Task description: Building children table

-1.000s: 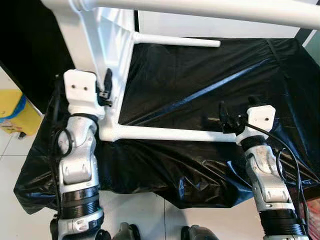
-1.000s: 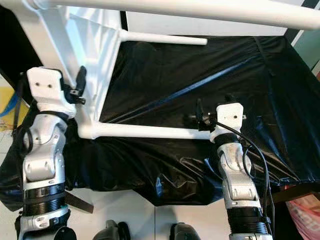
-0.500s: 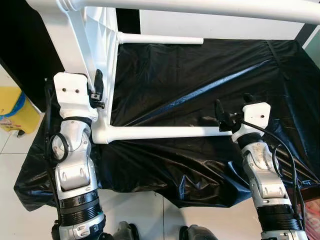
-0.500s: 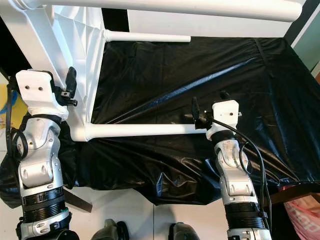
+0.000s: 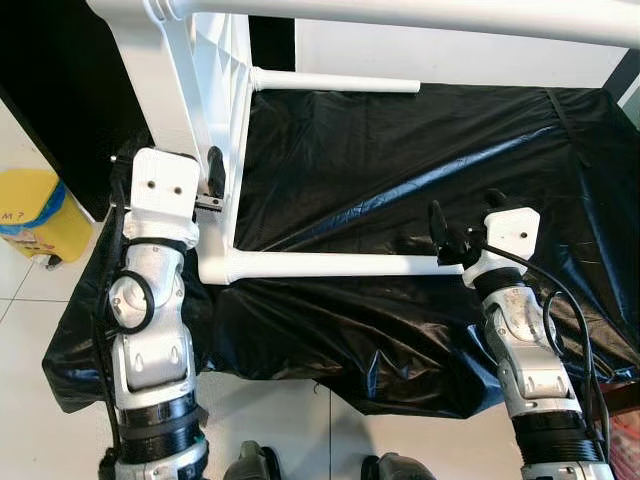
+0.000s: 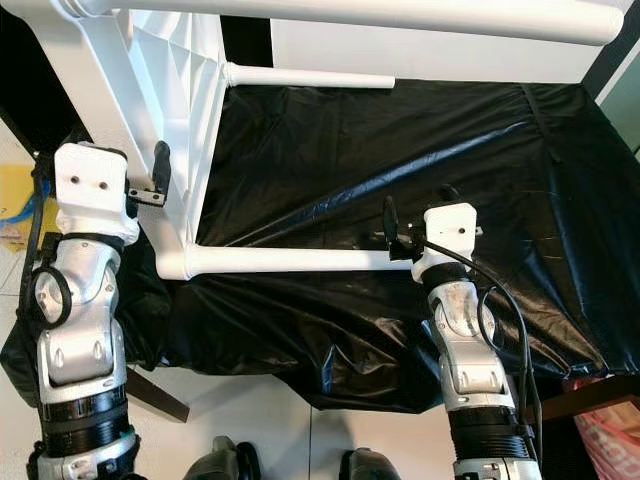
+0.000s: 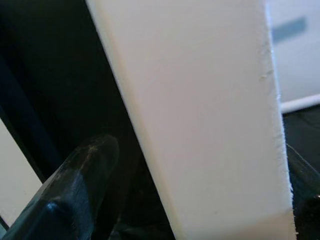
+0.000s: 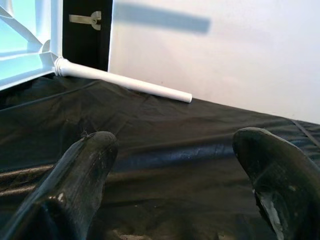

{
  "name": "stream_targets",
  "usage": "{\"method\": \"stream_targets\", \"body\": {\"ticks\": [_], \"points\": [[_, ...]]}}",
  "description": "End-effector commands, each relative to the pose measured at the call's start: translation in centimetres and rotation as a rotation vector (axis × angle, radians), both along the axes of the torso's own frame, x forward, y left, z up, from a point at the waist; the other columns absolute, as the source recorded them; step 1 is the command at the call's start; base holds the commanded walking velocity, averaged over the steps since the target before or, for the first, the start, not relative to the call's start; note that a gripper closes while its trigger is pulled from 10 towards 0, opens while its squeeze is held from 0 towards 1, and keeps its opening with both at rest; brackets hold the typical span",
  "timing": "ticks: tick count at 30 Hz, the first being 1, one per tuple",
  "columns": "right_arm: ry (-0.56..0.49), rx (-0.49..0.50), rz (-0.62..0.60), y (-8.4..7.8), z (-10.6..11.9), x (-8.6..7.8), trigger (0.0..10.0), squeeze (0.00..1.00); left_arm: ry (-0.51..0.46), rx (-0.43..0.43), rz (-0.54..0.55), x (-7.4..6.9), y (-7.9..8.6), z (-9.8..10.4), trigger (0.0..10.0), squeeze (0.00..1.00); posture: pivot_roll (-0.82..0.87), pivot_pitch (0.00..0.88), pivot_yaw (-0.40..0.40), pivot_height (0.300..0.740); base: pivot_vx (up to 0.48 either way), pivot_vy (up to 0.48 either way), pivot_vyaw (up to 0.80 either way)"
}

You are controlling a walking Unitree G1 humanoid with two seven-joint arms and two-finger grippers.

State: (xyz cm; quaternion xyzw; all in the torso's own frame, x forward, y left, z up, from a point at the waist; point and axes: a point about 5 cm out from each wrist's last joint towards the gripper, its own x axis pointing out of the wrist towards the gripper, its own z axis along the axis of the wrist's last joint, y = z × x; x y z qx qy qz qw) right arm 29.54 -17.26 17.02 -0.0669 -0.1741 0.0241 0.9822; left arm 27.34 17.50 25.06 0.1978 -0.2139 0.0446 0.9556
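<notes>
On black plastic sheeting (image 5: 400, 160) over a raised surface: white children's table (image 5: 205, 90), tipped on its side, tabletop panel upright at robot's left, legs pointing toward robot's right. Near lower leg (image 5: 320, 266) lying flat on sheeting; far lower leg (image 5: 335, 84) also along sheeting near a white wall (image 8: 210, 55); one upper leg (image 5: 400, 15) crossing overhead.

Left gripper (image 5: 213, 180): raised at near upright edge of tabletop panel, fingers (image 7: 75, 185) spread to either side of panel's edge; clamped or merely straddling, cannot tell.

Right gripper (image 5: 440, 232): at free end of near lower leg, fingers (image 8: 82, 175) held wide apart, nothing between them, sheeting and far leg visible beyond.

Left of sheeting: yellow bin (image 5: 35, 215) on pale tiled floor (image 5: 20, 340).
</notes>
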Motion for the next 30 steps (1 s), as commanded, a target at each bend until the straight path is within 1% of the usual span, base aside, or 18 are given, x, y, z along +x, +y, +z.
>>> {"method": "stream_targets", "body": {"ticks": [1, 3, 4, 5, 7, 9, 15, 16, 20, 21, 24, 26, 27, 30], "points": [[-0.004, 0.008, -0.003, 0.0, -0.1, -0.2, 10.0, 0.00, -0.104, -0.077, 0.159, -0.8, 1.0, 0.6, 10.0, 0.00, -0.09, 0.104, -0.028, 0.740, 0.000, 0.000, 0.00], [-0.002, 0.008, -0.005, -0.1, -0.2, -0.2, 10.0, 0.00, -0.141, -0.103, 0.132, -1.8, 0.8, 0.8, 10.0, 0.00, -0.08, 0.106, -0.031, 0.740, 0.000, 0.000, 0.00], [-0.002, 0.008, -0.005, -0.1, -0.2, -0.2, 10.0, 0.00, -0.141, -0.103, 0.132, -1.8, 0.8, 0.8, 10.0, 0.00, -0.08, 0.106, -0.031, 0.740, 0.000, 0.000, 0.00], [-0.002, 0.009, -0.006, -0.1, -0.2, -0.2, 10.0, 0.00, -0.152, -0.109, 0.115, -2.2, 0.7, 0.8, 10.0, 0.00, -0.08, 0.106, -0.032, 0.740, 0.000, 0.000, 0.00], [-0.001, 0.009, -0.003, 0.0, -0.2, -0.1, 10.0, 0.00, -0.160, -0.166, 0.034, -2.7, 0.1, 0.7, 10.0, 0.00, -0.07, 0.104, -0.040, 0.740, 0.000, 0.000, 0.00], [-0.001, 0.010, 0.004, 0.2, -0.2, 0.0, 10.0, 0.00, -0.170, -0.178, -0.003, -3.1, -0.3, 0.7, 10.0, 0.00, -0.07, 0.104, -0.043, 0.740, 0.000, 0.000, 0.00], [-0.003, 0.010, 0.015, 0.4, -0.1, 0.2, 10.0, 0.00, -0.157, -0.168, 0.002, -3.0, -0.4, 0.5, 10.0, 0.00, -0.07, 0.105, -0.048, 0.740, 0.000, 0.000, 0.00], [-0.004, 0.010, 0.017, 0.4, -0.1, 0.2, 10.0, 0.00, -0.148, -0.187, 0.006, -2.8, -0.2, 0.4, 10.0, 0.00, -0.07, 0.105, -0.047, 0.740, 0.000, 0.000, 0.00], [-0.004, 0.008, 0.020, 0.4, -0.1, 0.1, 10.0, 0.00, -0.133, -0.207, 0.005, -2.7, 0.2, 0.3, 10.0, 0.00, -0.07, 0.106, -0.044, 0.740, 0.000, 0.000, 0.00], [-0.004, 0.008, 0.020, 0.4, -0.1, 0.1, 10.0, 0.00, -0.135, -0.225, -0.003, -2.8, 0.4, 0.4, 10.0, 0.00, -0.07, 0.107, -0.043, 0.740, 0.000, 0.000, 0.00], [-0.002, 0.004, 0.013, 0.1, -0.2, 0.0, 10.0, 0.00, -0.172, -0.256, -0.033, -3.7, 0.4, 0.4, 10.0, 0.00, -0.08, 0.109, -0.050, 0.740, 0.000, 0.000, 0.00], [-0.002, 0.002, 0.012, 0.0, -0.1, 0.1, 10.0, 0.00, -0.202, -0.256, -0.058, -4.3, 0.0, 0.5, 10.0, 0.00, -0.07, 0.107, -0.057, 0.740, 0.000, 0.000, 0.00], [-0.002, 0.002, 0.012, 0.0, -0.1, 0.1, 10.0, 0.00, -0.202, -0.256, -0.058, -4.3, 0.0, 0.5, 10.0, 0.00, -0.07, 0.107, -0.057, 0.740, 0.000, 0.000, 0.00], [-0.003, -0.001, 0.021, 0.1, 0.0, 0.3, 10.0, 0.00, -0.271, -0.262, -0.074, -5.1, -0.6, 1.3, 10.0, 0.00, -0.07, 0.100, -0.073, 0.740, 0.000, 0.000, 0.00]]}}
